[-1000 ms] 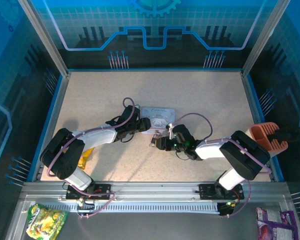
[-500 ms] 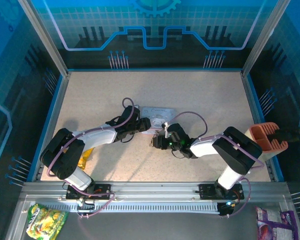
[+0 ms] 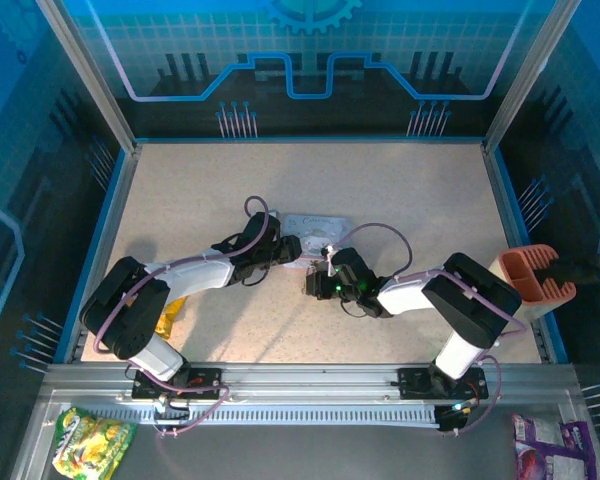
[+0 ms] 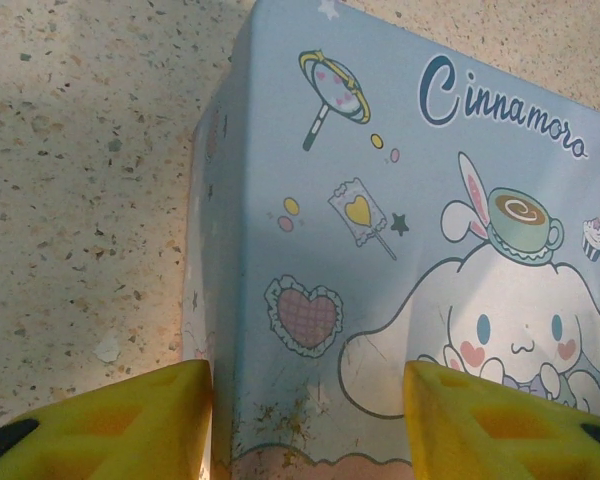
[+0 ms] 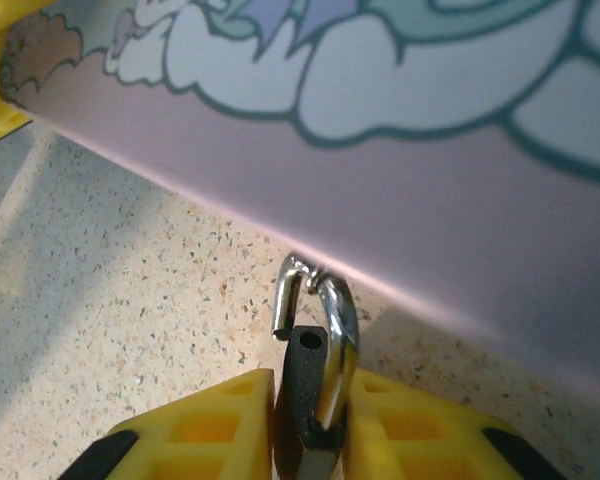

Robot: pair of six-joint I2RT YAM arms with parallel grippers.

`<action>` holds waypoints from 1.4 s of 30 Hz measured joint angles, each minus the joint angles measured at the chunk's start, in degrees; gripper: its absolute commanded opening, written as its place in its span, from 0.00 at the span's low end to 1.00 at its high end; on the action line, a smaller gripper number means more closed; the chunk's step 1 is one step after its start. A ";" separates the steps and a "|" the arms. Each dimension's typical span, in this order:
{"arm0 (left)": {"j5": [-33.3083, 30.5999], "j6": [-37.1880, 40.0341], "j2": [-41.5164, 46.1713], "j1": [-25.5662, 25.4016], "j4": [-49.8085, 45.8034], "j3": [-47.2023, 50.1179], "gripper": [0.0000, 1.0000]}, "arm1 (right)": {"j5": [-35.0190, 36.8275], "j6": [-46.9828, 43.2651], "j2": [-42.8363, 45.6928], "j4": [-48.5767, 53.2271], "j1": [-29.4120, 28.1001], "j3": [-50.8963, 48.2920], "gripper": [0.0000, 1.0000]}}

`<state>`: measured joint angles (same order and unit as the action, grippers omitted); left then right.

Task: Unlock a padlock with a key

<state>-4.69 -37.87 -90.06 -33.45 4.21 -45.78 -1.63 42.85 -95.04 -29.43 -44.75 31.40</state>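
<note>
The tin (image 4: 280,150) is pale blue with cartoon print, the padlock (image 5: 305,395) black with silvery shackle (image 5: 337,318).

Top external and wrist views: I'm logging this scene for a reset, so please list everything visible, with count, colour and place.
padlock: one, dark body with silvery shackle, pinched in the right gripper beside the tin
tin: one, pale blue with cartoon print, table centre
orange holder: one, orange, table's right edge
yellow packet: one, yellow, under the left arm
snack bag: one, green and yellow, off the table at near left
purple packet: one, purple, off the table at near right
table: one, speckled beige
left gripper: one, yellow fingers apart at the tin's corner
right gripper: one, yellow fingers, shut on the padlock
</note>
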 measured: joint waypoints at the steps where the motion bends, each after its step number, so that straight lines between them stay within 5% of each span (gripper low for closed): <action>1: -0.20 -0.22 0.02 -0.04 0.07 0.09 0.52 | 0.31 0.02 0.46 0.66 -0.09 0.00 0.20; 29: -1.97 -1.25 -0.52 -1.05 1.25 0.20 0.51 | 11.89 -2.91 5.66 10.67 -1.68 0.24 0.14; 42: -7.45 -5.35 -1.95 -7.08 4.28 0.33 0.51 | 15.15 4.59 8.22 10.99 -1.14 -2.23 0.09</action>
<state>-12.14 -43.22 -92.01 -40.53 8.49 -45.45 13.52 47.44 -86.83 -18.44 -45.89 29.17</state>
